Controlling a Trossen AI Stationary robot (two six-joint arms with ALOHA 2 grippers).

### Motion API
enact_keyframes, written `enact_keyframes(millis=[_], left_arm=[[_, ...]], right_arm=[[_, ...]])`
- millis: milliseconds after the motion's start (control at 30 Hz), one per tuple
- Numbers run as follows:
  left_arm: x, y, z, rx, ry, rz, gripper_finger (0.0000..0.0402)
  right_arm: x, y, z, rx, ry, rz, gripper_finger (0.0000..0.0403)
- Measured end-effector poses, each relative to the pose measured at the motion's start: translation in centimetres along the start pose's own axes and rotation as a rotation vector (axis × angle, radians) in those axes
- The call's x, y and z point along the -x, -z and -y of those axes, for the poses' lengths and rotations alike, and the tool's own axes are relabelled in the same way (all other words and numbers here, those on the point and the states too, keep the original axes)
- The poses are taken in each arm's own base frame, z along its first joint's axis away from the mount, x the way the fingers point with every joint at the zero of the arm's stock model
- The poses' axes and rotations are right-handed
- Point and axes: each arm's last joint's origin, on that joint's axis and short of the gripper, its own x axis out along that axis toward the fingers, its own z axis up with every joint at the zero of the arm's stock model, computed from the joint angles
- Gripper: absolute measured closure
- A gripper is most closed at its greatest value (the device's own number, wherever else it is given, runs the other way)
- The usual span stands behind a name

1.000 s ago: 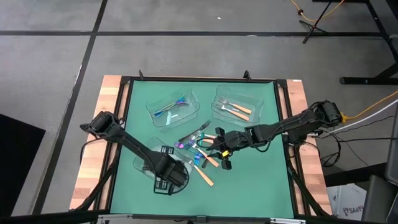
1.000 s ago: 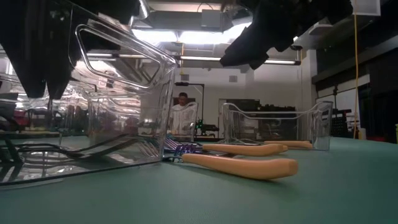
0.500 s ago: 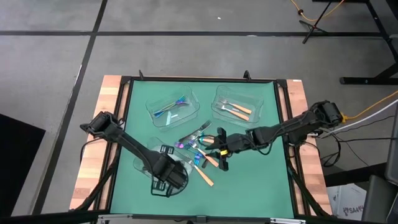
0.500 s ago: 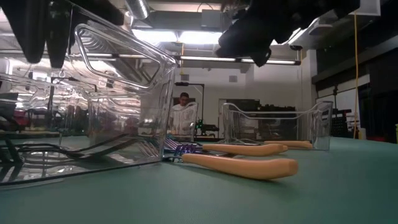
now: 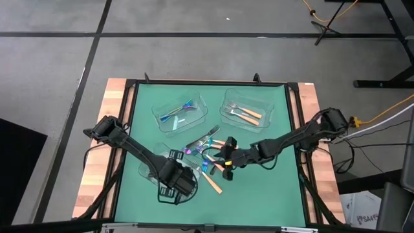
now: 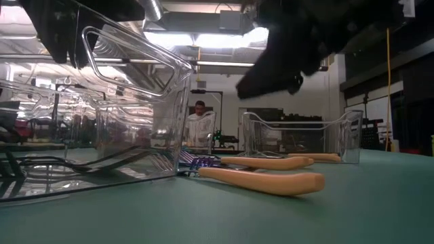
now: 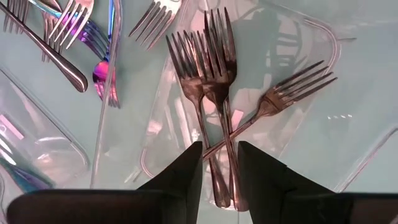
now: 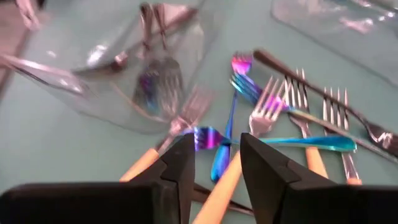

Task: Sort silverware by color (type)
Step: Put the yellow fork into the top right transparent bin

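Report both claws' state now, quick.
Left claw: open, empty, above the dark forks in the clear tray.
Right claw: open, empty, over the loose silverware pile.

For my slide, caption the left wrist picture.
Left tool, open, above four dark forks in a clear tray.

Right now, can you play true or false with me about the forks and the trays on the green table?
1. Three clear trays sit on the green mat. True.
2. The dark forks lie in a tray. True.
3. The right gripper holds a fork. False: it hovers open over the loose pile.
4. Every fork is sorted. False: several lie loose on the mat.
5. The left gripper is open above the dark forks' tray. True.
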Motion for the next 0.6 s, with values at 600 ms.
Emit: enact_keyframes(millis=[600], left_arm=[[0.0, -0.1, 0.0, 0.007, 0.006, 0.015, 0.0306]], right_arm=[[-4.9, 3.9, 0.3, 0.024, 0.094, -0.052, 0.0288]])
